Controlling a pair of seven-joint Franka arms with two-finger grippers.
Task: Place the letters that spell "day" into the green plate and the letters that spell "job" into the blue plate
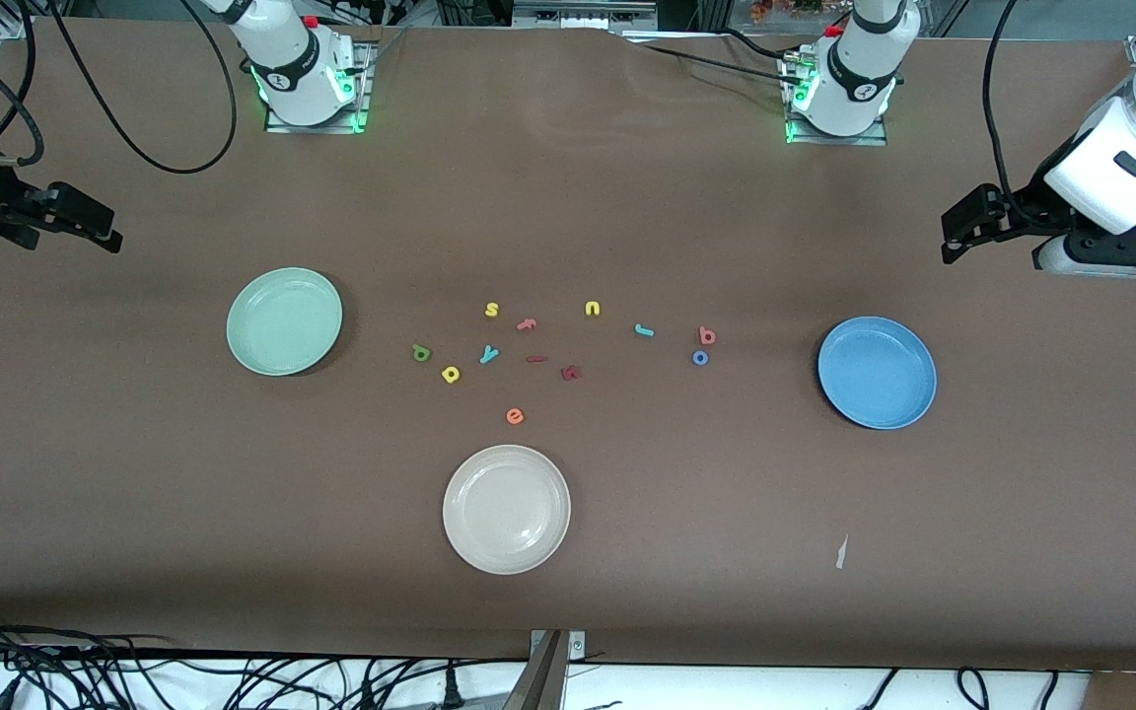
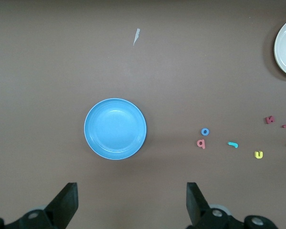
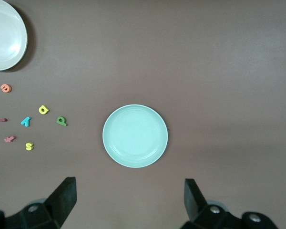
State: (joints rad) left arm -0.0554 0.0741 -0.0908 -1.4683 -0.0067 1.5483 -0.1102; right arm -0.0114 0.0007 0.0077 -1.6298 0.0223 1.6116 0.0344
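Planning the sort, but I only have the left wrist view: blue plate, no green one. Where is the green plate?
Observer: The green plate sits toward the right arm's end of the table, empty.
Operator: And d, a, y?
Observer: The green d, yellow a and teal y lie together on the table, at the scatter's end closest to that plate.
Operator: Right gripper?
Observer: The right gripper hangs open over the table beside the green plate.

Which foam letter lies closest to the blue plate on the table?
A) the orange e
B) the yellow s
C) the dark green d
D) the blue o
D: the blue o lies beside the salmon b, the pair closest to the blue plate; the other letters lie nearer the table's middle.
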